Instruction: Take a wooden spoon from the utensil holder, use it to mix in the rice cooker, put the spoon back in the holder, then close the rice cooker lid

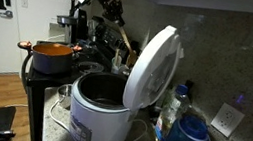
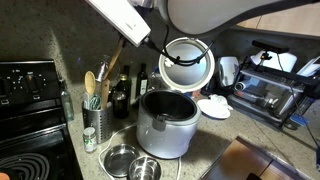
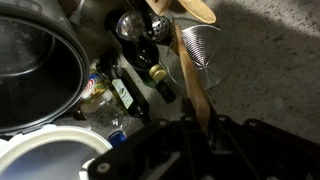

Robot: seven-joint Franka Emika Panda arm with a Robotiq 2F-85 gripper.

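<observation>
beside rice cooker (image 2: 165, 130) | bottles (image 2: 125, 95) crowd utensil holder (image 2: 92, 125) | pincer (image 3: 200, 123) grips wooden spoon (image 3: 190, 75)

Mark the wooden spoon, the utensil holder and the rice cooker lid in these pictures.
wooden spoon (image 3: 191, 75): wrist view, middle of its handle.
utensil holder (image 2: 93, 122): in an exterior view, its side wall.
rice cooker lid (image 2: 187, 66): in an exterior view, centre of its inner face.

The wooden spoon (image 3: 189, 75) looks matt, the rice cooker (image 2: 165, 130) probably glossy plastic.
</observation>
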